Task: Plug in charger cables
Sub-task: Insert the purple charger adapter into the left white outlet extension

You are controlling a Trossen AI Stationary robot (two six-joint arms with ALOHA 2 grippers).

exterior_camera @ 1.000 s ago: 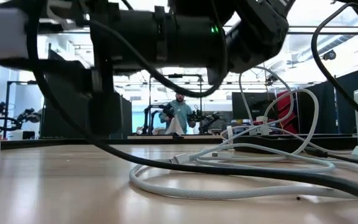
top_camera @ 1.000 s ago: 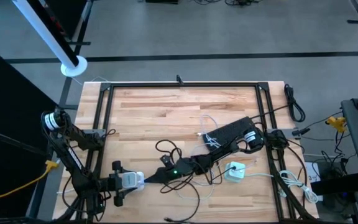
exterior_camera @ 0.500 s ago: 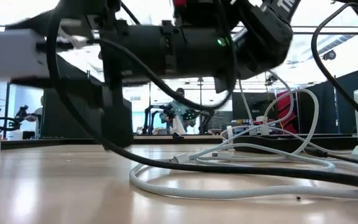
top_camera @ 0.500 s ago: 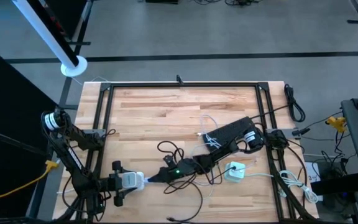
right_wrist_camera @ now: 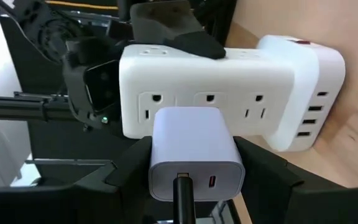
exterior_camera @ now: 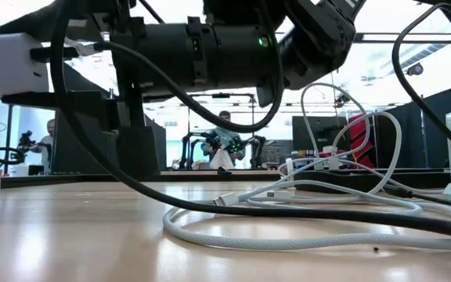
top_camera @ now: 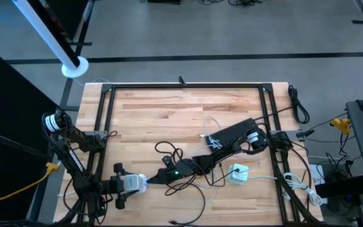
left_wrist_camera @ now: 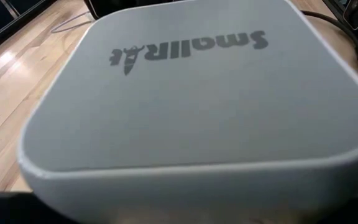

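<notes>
The right gripper (right_wrist_camera: 191, 171) clamps a white charger (right_wrist_camera: 194, 152) with a black cable (right_wrist_camera: 180, 202) plugged in, facing the outlets of a power strip (right_wrist_camera: 229, 99) gripped by the left gripper (top_camera: 145, 181). Loose cables (top_camera: 172, 151) lie mid-worktop (top_camera: 169, 113).

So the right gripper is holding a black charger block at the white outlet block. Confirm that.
Not black. The right wrist view shows the right gripper holding a white charger block at the white outlet block.
</notes>
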